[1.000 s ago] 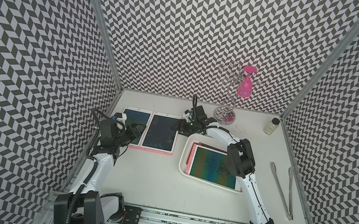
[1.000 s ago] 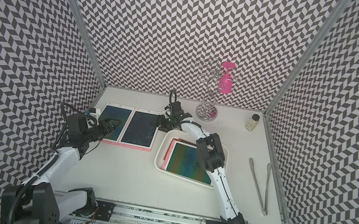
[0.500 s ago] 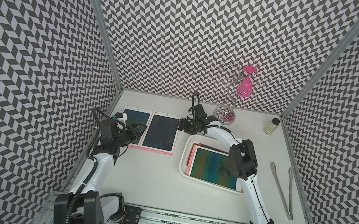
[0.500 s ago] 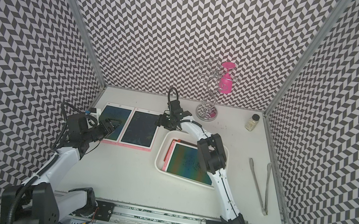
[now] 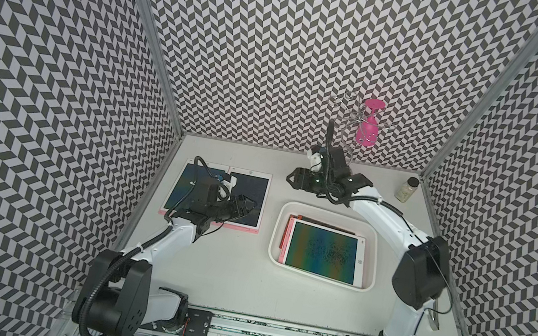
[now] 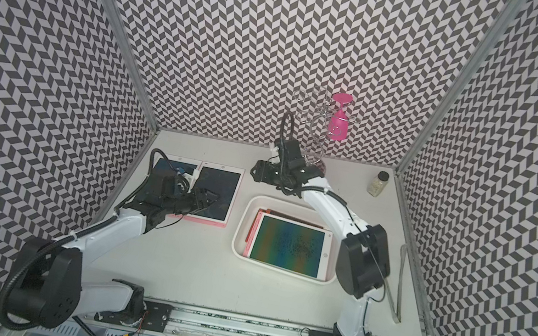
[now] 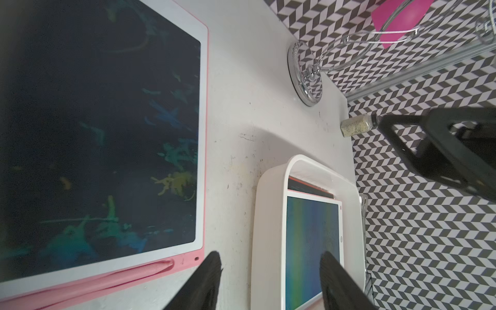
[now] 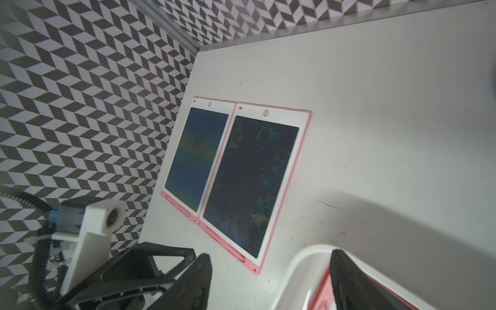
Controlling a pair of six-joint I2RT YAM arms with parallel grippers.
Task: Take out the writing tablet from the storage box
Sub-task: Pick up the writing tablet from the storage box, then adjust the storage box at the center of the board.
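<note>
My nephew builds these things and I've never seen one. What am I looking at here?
Two white robot arms stand on a rail. Two pictures look down from overhead, nearly the same view; the other two come from a camera on each arm's wrist. Each arm ends in a two-fingered claw. The left claw is over two loose tablets side by side; the right claw hangs just beyond the storage box. Both claws are open and hold nothing. In the box lies a writing tablet, another edge showing beneath. At the back: a wire rack with a pink glass, and a small jar.
</note>
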